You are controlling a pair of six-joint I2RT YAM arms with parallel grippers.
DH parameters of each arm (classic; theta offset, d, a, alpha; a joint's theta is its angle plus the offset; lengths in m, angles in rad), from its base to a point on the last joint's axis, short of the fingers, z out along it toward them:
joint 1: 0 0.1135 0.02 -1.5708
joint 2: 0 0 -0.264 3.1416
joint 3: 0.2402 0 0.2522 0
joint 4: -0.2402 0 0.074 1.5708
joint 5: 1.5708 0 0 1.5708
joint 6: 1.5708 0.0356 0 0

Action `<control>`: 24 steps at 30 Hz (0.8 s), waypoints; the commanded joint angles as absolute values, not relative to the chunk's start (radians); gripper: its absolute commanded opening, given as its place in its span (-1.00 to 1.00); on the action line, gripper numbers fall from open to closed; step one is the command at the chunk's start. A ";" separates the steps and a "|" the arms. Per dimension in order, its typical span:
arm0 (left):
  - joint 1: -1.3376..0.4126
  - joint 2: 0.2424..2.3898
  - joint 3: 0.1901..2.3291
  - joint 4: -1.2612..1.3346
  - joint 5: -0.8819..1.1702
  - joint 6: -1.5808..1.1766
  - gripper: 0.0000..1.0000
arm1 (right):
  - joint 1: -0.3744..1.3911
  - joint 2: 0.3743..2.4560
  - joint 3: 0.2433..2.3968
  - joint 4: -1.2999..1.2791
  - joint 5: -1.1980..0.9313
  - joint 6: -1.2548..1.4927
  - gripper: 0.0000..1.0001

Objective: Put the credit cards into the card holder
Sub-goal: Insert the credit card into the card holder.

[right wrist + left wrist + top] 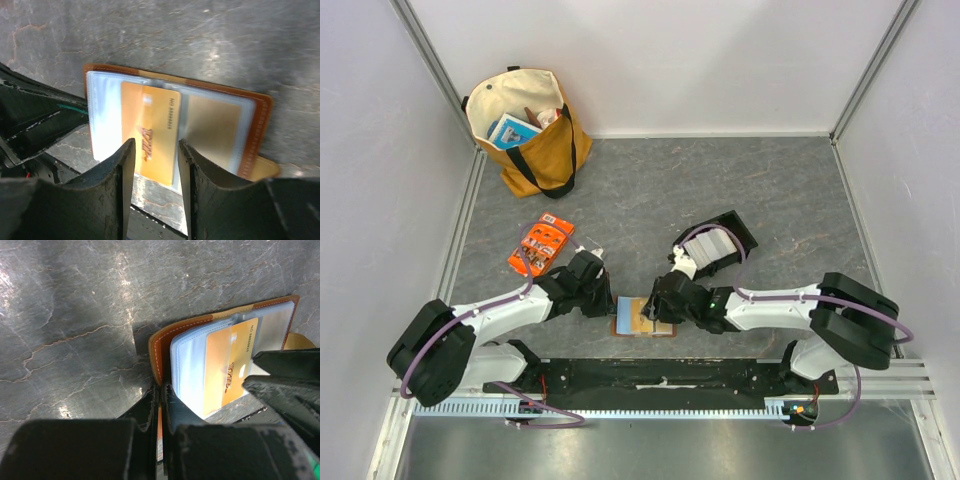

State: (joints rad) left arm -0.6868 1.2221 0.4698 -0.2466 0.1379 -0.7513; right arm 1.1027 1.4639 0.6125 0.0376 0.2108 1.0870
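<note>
The left fingers (145, 412) are closed on the left leather edge of the card holder (162, 347), a thin strip of its tan cover pinched between them. The right fingers (122, 175) stand apart, not gripping, one on either side of a gold card (150, 130) and just above it.

Containers. The card holder (642, 318) lies open and flat at 6 o'clock on the table (650, 190), between the two arms. Its clear plastic sleeves face up, and the gold card (225, 365) sits inside one of them, long side along the fold. At 1 o'clock from the holder a black tray (740, 232) holds a stack of pale credit cards (710, 248). At 11 o'clock, in the far corner, a tan tote bag (545, 150) stands open with a blue booklet (512, 130) and other items inside that cannot be made out.

Edges and room. The card holder rests close to the table's near edge. An orange packet (542, 245) lies at 10 o'clock from it, just beyond the left arm. Bare table lies at 12 o'clock and beyond the black tray, bounded by white walls.
</note>
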 commanded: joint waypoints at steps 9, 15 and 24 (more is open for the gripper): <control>-0.686 1.216 0.462 -0.264 0.107 -0.755 -0.97 | 1.140 1.589 0.703 -0.008 0.164 1.020 -0.10; -0.686 1.226 0.466 -0.259 0.112 -0.752 -0.97 | 1.141 1.583 0.692 0.077 0.160 1.008 -0.11; -0.686 1.218 0.465 -0.261 0.114 -0.753 -0.97 | 1.140 1.589 0.689 0.184 0.101 0.991 -0.19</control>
State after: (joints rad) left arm -0.6868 1.2217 0.4698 -0.2478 0.1379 -0.7513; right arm 1.1305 1.5814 0.6968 0.0875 0.1490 1.0088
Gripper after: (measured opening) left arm 0.033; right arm 0.406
